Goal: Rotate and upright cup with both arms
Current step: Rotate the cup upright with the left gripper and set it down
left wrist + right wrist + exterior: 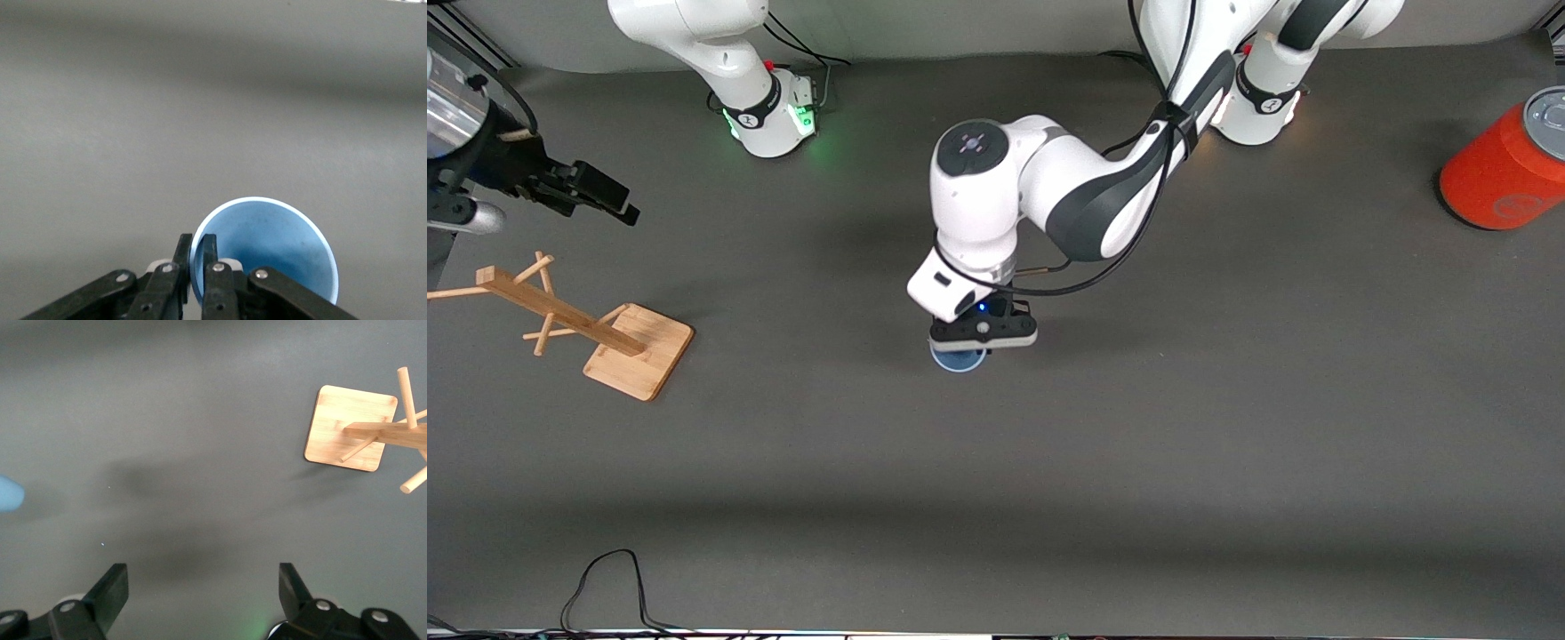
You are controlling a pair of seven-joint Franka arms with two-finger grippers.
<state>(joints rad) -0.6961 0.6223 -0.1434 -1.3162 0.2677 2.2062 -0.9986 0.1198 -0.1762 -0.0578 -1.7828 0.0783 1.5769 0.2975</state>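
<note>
Cup point(267, 257), pale blue, smooth and open-mouthed, hangs in the air above mid-table, its rim pinched between the pressed-together fingers of the left gripper point(197, 257), which hides most of it from the front camera. Well apart from the cup, toward the right arm's end, stands a wooden peg rack point(596, 333); the right gripper point(203, 593) waits above that end, fingers spread. A red can point(1507, 164) lies toward the left arm's end.

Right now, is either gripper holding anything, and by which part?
The left gripper pinches the cup by its rim wall, one finger inside the mouth, one outside. The right gripper, up near the wooden rack, is open and holds nothing.
</note>
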